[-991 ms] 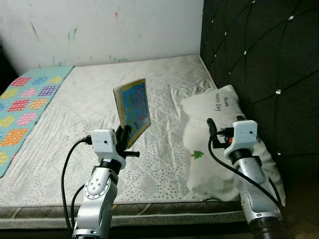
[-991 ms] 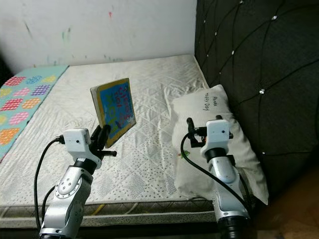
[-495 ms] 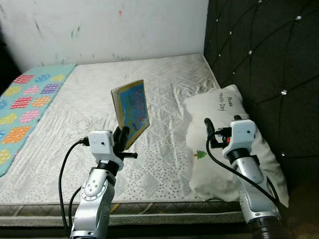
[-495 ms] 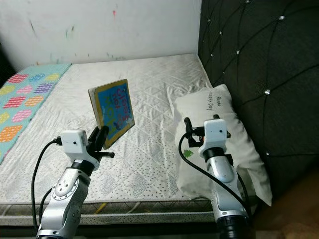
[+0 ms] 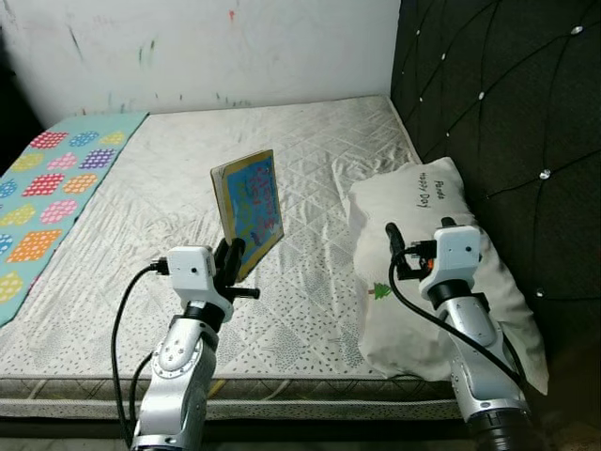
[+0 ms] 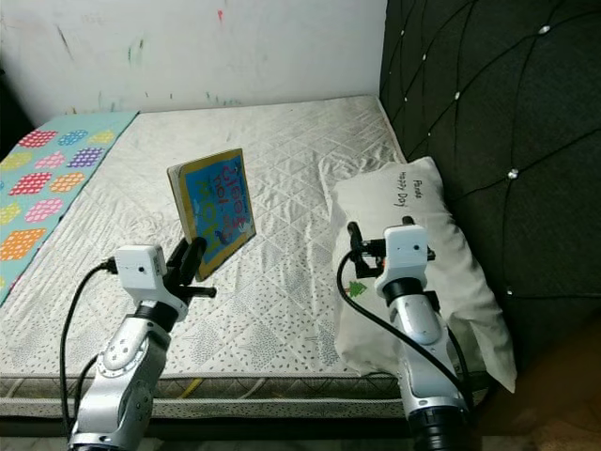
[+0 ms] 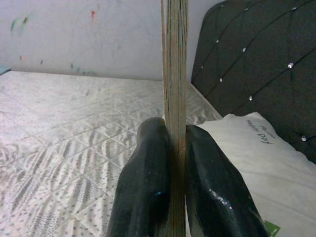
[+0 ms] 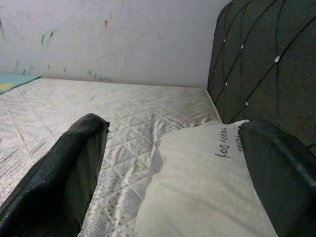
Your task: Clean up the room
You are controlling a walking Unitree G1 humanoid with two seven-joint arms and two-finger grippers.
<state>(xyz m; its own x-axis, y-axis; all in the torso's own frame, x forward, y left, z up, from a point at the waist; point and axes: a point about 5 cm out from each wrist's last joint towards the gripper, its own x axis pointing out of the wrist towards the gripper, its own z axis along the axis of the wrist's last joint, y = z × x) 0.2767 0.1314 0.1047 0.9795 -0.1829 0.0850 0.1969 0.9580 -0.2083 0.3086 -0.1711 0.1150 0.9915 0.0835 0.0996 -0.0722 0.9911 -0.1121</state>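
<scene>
1. Gripping the lower edge of a thin blue picture book with a yellow border point(image 5: 251, 204), the left gripper point(image 5: 231, 258) is clamped tight on it, holding it upright above the white quilted mattress point(image 5: 310, 160).
2. Hovering over the near end of a white pillow with handwritten lettering point(image 5: 441, 202), the right gripper point(image 8: 173, 173) has its two black fingers point(image 8: 59, 177) spread wide, grasping nothing.
3. That pillow lies against the black tufted headboard point(image 5: 507, 122) on the robot's right.
4. Farther left, a turquoise blanket with coloured patches point(image 5: 47, 188) covers the mattress edge.
5. Beyond stands a scuffed white wall point(image 5: 207, 47).
</scene>
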